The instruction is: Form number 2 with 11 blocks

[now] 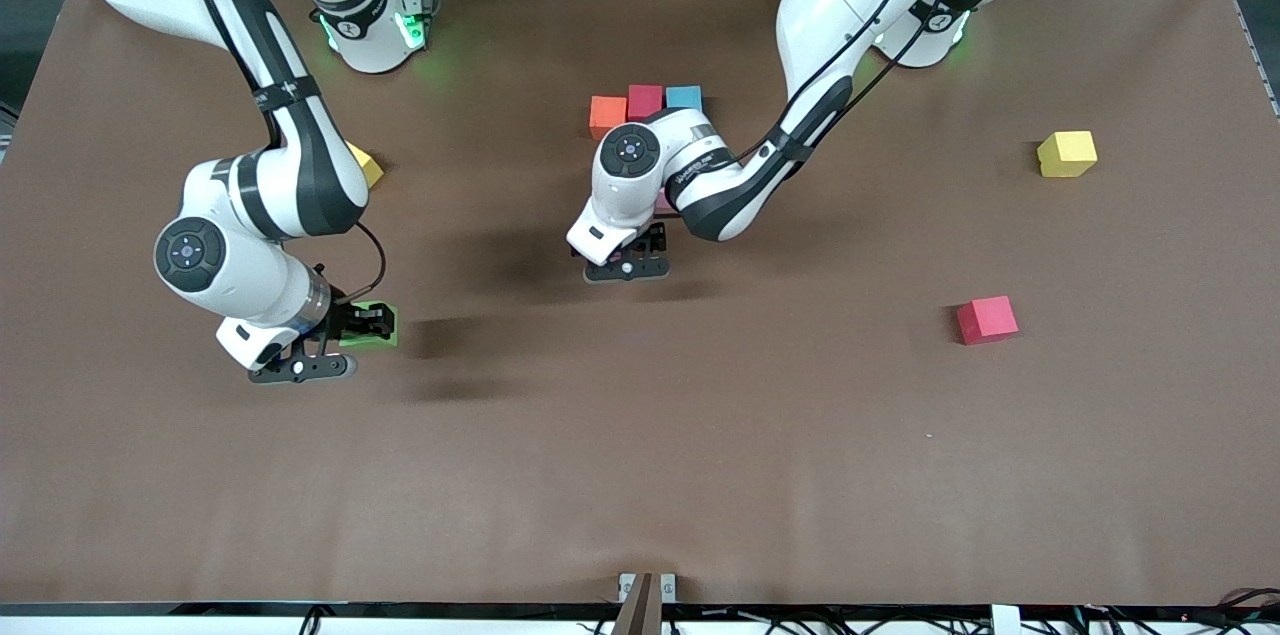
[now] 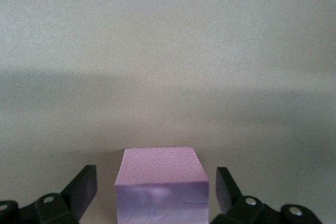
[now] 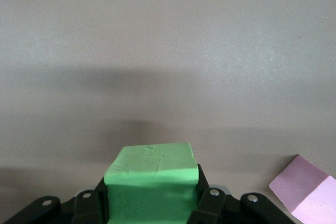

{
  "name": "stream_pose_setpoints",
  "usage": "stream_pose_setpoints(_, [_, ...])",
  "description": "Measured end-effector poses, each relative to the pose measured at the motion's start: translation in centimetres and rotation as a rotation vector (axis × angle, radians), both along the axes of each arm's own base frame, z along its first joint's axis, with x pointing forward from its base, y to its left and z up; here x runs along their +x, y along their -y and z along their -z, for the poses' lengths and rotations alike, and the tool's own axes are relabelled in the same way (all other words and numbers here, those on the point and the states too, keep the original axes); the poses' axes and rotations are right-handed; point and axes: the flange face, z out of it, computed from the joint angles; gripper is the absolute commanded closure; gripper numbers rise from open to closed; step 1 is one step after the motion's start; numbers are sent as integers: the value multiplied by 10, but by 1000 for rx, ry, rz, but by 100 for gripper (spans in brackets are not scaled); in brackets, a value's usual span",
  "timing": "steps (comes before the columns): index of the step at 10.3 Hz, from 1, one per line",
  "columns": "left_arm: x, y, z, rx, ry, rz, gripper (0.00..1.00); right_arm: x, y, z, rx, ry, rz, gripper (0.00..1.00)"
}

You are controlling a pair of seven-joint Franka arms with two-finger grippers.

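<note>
An orange block [image 1: 607, 115], a dark red block [image 1: 645, 100] and a light blue block [image 1: 684, 97] stand in a row at mid-table, toward the robots' bases. My left gripper [image 1: 640, 250] is low over the table just nearer the camera than that row. It is open around a purple block [image 2: 161, 187], with a gap between each finger [image 2: 84, 187] and the block. My right gripper [image 1: 368, 321], toward the right arm's end of the table, is shut on a green block [image 1: 388, 335] [image 3: 152, 182]. A red block [image 1: 987, 319] lies alone toward the left arm's end.
A yellow cube [image 1: 1066, 154] sits toward the left arm's end, farther from the camera than the red block. Another yellow cube [image 1: 366, 165] peeks out beside the right arm. A pale pink block [image 3: 310, 192] lies on the table near my right gripper.
</note>
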Motion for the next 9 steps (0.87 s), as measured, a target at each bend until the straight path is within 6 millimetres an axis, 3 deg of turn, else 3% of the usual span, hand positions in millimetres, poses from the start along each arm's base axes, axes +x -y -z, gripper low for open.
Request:
stream_pose_setpoints(2, [11, 1, -24, -24, 31, -12, 0, 0, -2, 0, 5, -2, 2, 87])
stream_pose_setpoints(3, [22, -6, -46, -26, 50, -27, 0, -1, -4, 0, 18, -4, 8, 86])
stream_pose_setpoints(6, [68, -60, -134, 33, 95, -116, 0, -5, -26, 0, 38, -10, 11, 86])
stream_pose_setpoints(7, [84, -87, -159, 57, 105, -151, 0, -10, -45, 0, 40, -11, -15, 86])
stream_pose_setpoints(9, [112, -144, -190, 100, 122, -171, 0, -28, -109, -1, 42, -8, -118, 86])
